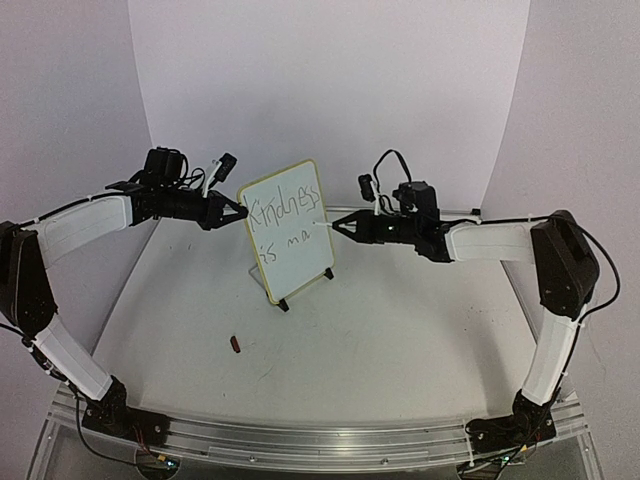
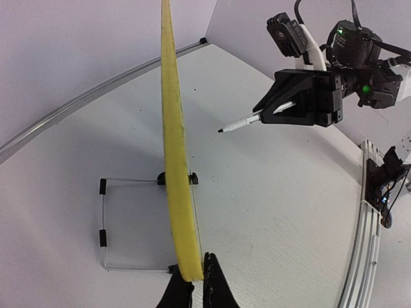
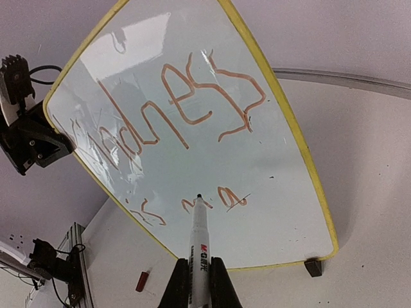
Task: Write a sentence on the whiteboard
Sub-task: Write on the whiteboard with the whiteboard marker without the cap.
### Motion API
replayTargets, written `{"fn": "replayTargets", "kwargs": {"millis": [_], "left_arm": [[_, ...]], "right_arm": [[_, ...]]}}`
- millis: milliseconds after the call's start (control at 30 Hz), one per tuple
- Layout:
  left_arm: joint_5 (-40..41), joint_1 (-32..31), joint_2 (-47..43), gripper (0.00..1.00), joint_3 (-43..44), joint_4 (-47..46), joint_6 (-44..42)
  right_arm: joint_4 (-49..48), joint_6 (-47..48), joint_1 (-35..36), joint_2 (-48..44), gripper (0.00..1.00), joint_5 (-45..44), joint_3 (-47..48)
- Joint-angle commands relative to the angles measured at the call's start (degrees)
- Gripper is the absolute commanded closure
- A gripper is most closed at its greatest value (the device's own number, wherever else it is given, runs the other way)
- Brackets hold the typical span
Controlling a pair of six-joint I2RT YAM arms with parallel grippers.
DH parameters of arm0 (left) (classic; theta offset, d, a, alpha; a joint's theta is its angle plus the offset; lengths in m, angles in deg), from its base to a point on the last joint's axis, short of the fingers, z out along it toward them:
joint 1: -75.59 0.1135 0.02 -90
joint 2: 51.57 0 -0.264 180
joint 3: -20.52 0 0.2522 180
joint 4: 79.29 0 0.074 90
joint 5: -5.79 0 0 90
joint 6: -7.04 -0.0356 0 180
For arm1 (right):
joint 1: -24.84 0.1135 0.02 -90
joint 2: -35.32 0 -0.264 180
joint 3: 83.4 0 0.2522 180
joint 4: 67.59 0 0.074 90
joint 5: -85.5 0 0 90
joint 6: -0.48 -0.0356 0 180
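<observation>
Top external view, read from the left: the left gripper (image 1: 232, 212) is closed on the left edge of the whiteboard (image 1: 303, 268), its fingers pinching the pale yellow frame and steadying it. On the table (image 1: 400, 340) below and in front of it lies a small red piece (image 1: 236, 344) (probably the marker's cap, though it is too small to be sure).

The whiteboard stands propped near the middle of the table, leaning back on a thin wire stand (image 2: 106, 221) with small black feet. On its face the sentence (image 1: 283, 212) reads "Kindness" on the upper line and "is ma" on the lower, so it looks unfinished.

To the right, the marker (image 3: 199, 240) points at the lower line near the last letter. From the left wrist view its tip seems to stand just off the surface rather than on it. The right gripper (image 3: 200, 282) is clamped shut around the marker's barrel.

The board looks light and stiff, and its stand offers little resistance, so pen pressure could tip it back or slide it on the smooth table. The frame edge is the sensible place to hold it. The glossy face is slippery, and fresh ink there would smear under a finger.
</observation>
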State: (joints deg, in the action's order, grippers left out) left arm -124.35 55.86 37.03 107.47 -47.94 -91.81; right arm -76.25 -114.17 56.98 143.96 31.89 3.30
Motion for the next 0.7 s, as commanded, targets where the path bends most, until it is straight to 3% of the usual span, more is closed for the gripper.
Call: {"fn": "replayTargets", "kwargs": {"millis": [0, 667], "left_arm": [[1.28, -0.40, 1.90, 1.00, 0.76, 3.84, -1.63], [1.19, -0.41, 1.93, 1.00, 0.91, 3.87, -1.63]], "right_arm": [[-1.76, 0.41, -0.31, 1.43, 1.00, 2.22, 1.23], [-4.04, -2.45, -1.62, 9.48, 1.00, 2.53, 7.39]]}}
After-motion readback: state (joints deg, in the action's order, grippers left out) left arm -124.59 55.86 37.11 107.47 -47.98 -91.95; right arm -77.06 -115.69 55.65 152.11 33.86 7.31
